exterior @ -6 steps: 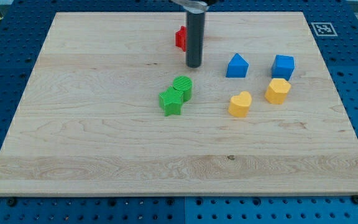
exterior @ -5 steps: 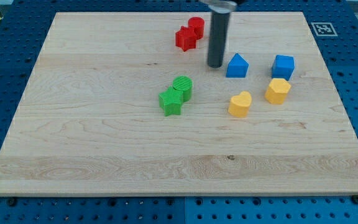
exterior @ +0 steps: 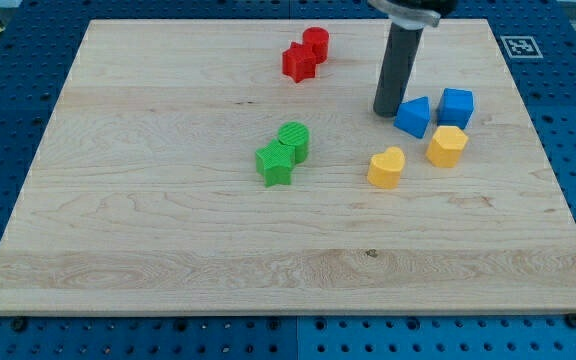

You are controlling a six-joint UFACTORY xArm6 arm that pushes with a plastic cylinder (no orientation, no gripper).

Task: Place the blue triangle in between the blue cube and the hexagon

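The blue triangle (exterior: 414, 116) lies at the view's upper right, just left of the blue cube (exterior: 456, 106) and up-left of the yellow hexagon (exterior: 447, 146). It looks close to the cube, almost touching it. My tip (exterior: 386, 110) is right against the triangle's left side. The dark rod rises from there to the view's top.
A yellow heart (exterior: 386, 167) lies below the triangle. A green star (exterior: 275, 163) and a green cylinder (exterior: 294, 139) sit together near the middle. A red star (exterior: 296, 63) and a red cylinder (exterior: 315, 43) sit at the top. The wooden board (exterior: 168, 220) rests on a blue pegboard.
My tip moved right, met the blue triangle and pushed it right and slightly down toward the blue cube and hexagon. The red blocks are now uncovered.
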